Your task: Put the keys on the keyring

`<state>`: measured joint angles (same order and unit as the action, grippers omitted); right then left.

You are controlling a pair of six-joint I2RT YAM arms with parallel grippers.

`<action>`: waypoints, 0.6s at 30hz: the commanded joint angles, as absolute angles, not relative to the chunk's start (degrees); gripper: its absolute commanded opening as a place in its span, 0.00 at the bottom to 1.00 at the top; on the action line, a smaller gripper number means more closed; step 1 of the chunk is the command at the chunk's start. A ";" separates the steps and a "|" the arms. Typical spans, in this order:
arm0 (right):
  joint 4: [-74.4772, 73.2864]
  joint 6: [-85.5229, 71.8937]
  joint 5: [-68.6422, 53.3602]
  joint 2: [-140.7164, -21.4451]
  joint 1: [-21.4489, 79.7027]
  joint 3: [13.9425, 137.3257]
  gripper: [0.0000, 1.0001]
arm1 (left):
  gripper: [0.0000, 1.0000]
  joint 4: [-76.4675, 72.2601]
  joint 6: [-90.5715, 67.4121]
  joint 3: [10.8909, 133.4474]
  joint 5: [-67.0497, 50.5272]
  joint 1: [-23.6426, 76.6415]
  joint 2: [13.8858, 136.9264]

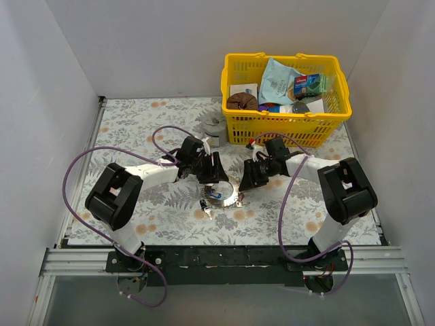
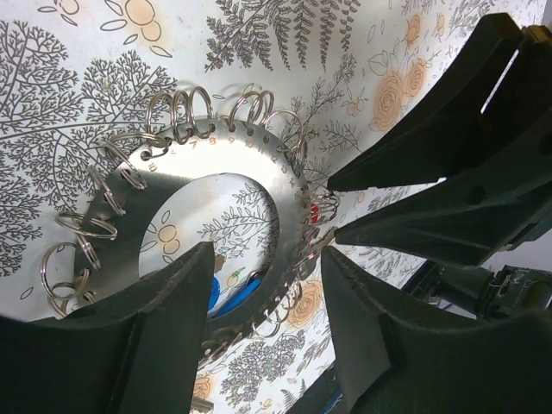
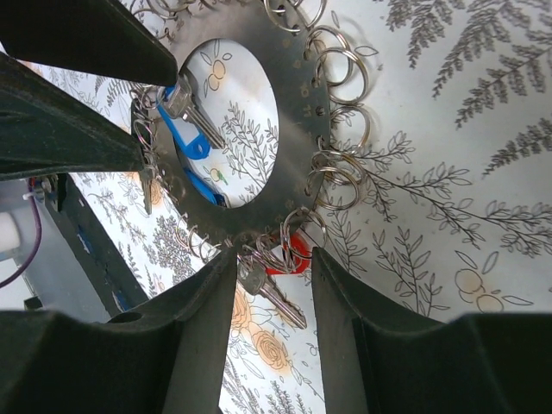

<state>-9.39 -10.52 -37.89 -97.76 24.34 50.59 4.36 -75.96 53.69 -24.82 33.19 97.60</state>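
The keyring [image 1: 222, 197] is a flat silvery plate with a round hole [image 2: 216, 147] and several split rings round its rim; it sits mid-table between both arms. My left gripper [image 2: 267, 259] is open, one finger at the hole and the other outside the rim, so it straddles the plate's band. My right gripper [image 3: 272, 254] is open just off the rim, with a silver key [image 3: 276, 297] on a red tag [image 3: 296, 254] lying loose between its fingers. A blue-tagged key [image 3: 185, 108] shows through the hole in the plate [image 3: 297, 112], beside the left fingers [image 3: 78, 34].
A yellow basket [image 1: 285, 125] full of packets stands at the back right. A grey tin cup [image 1: 215, 128] is just left of it, behind the grippers. White walls close in three sides. Purple cables loop off both arms.
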 commanded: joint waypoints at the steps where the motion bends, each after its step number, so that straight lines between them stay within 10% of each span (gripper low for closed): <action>1: -9.40 -9.94 -38.85 -95.97 25.57 51.33 0.47 | 0.52 4.04 -76.64 53.17 -24.00 33.05 93.69; 18: -15.02 -5.98 -25.32 -93.61 33.66 53.70 0.47 | 0.52 3.52 -76.99 52.38 -23.82 32.96 93.69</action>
